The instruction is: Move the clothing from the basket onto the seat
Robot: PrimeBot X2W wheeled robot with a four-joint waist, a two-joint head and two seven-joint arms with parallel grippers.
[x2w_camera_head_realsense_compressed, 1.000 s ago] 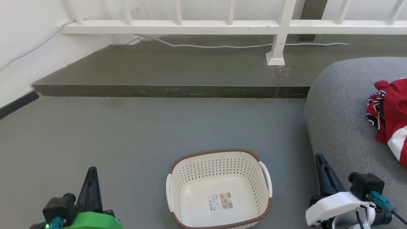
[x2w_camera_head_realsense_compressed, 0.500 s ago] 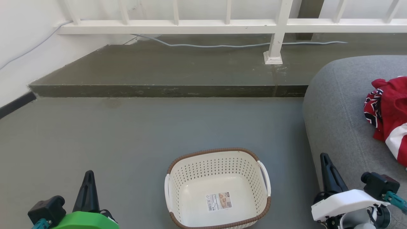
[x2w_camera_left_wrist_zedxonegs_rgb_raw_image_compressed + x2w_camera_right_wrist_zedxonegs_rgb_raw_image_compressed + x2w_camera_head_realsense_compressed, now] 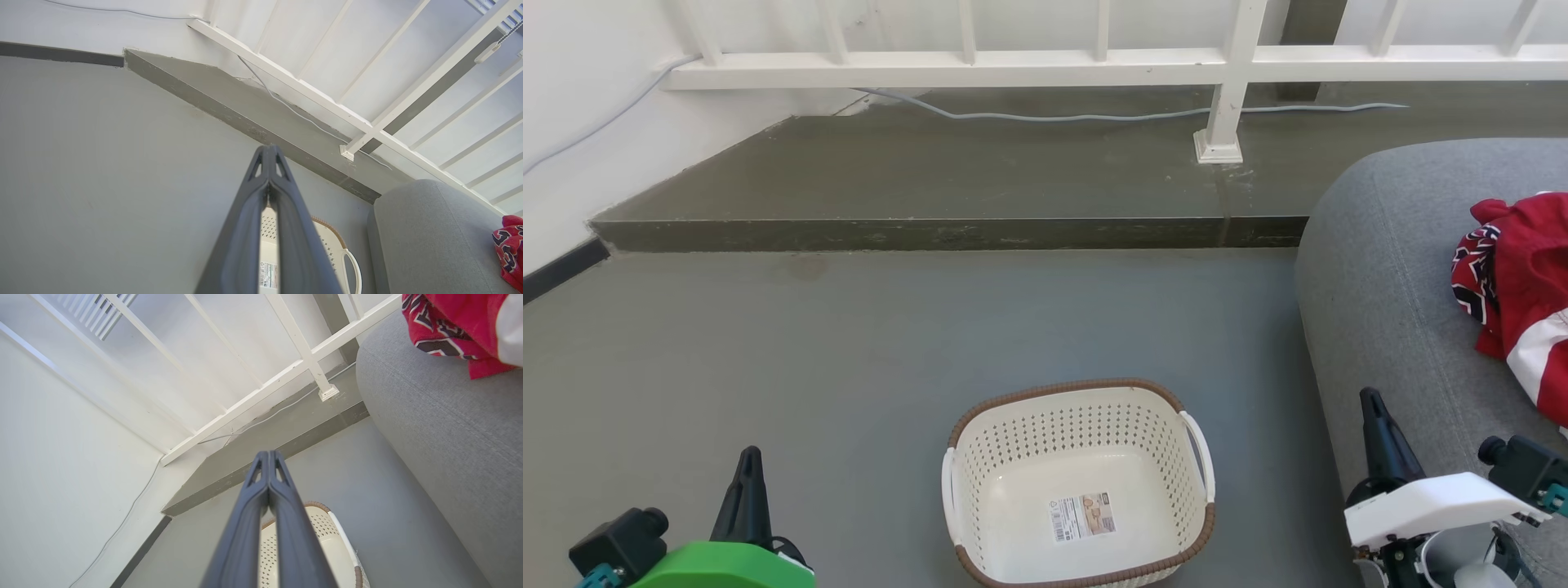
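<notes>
Grey floor (image 3: 849, 343) holds basket (image 3: 1013, 400); clothing (image 3: 1527, 278) lies on seat (image 3: 1380, 286); left gripper (image 3: 750, 453), right gripper (image 3: 1369, 398) both pressed together.

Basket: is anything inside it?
Just a label sticker on the bare floor of the basket; the clothing lies on the sofa. The near wall hides a floor strip.

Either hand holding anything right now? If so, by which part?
Nothing is held. The left hand and right hand are both shut and empty. The clothing lies on the seat; the basket holds no garment.
</notes>
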